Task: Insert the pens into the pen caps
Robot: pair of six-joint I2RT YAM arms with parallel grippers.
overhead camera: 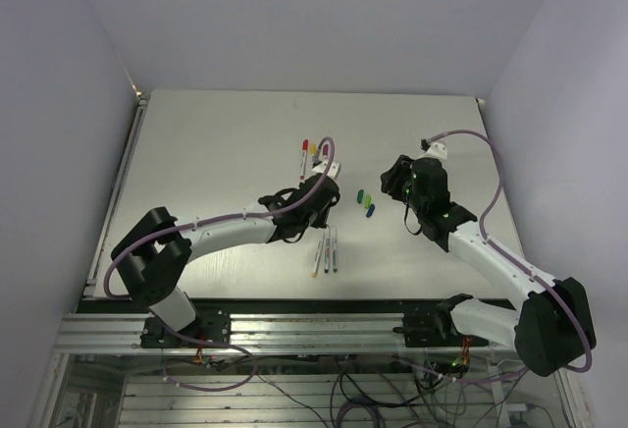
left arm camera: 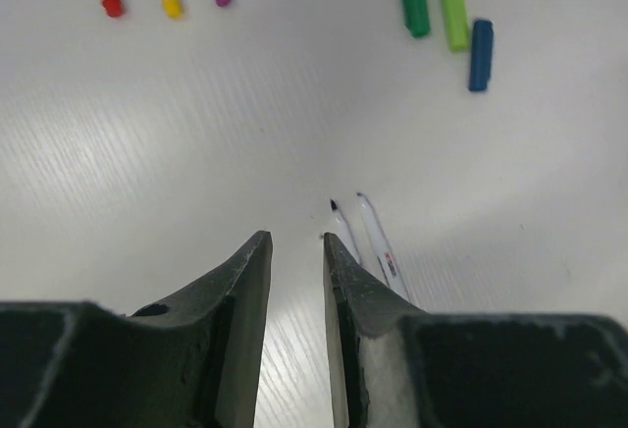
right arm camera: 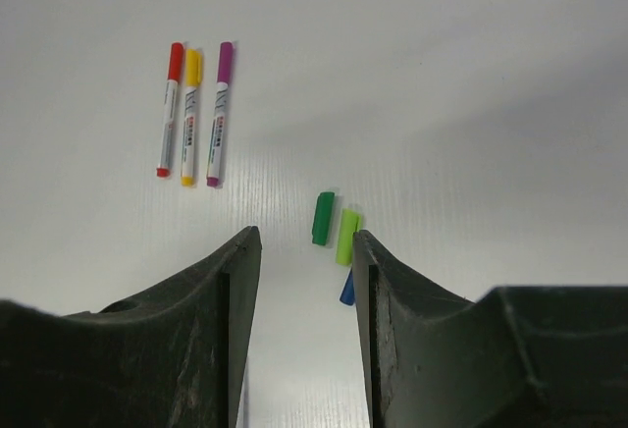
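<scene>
Three capped pens, red (right arm camera: 170,109), yellow (right arm camera: 189,117) and magenta (right arm camera: 219,114), lie side by side; in the top view they lie at the table's middle (overhead camera: 312,155). Three uncapped whitish pens (overhead camera: 326,251) lie near the front; two show by my left fingers (left arm camera: 376,243). Three loose pen caps lie together: green (right arm camera: 323,218), light green (right arm camera: 346,237) and blue (right arm camera: 346,291); they also show in the left wrist view (left arm camera: 451,14). My left gripper (left arm camera: 296,239) is open and empty just left of the uncapped pens' tips. My right gripper (right arm camera: 306,234) is open and empty, with the caps just ahead of its right finger.
The white table ends at a metal rail (overhead camera: 118,192) on the left and at the arms' mounting frame (overhead camera: 294,325) in front. Purple cables loop over both arms (overhead camera: 496,168). Grey walls close the back and sides.
</scene>
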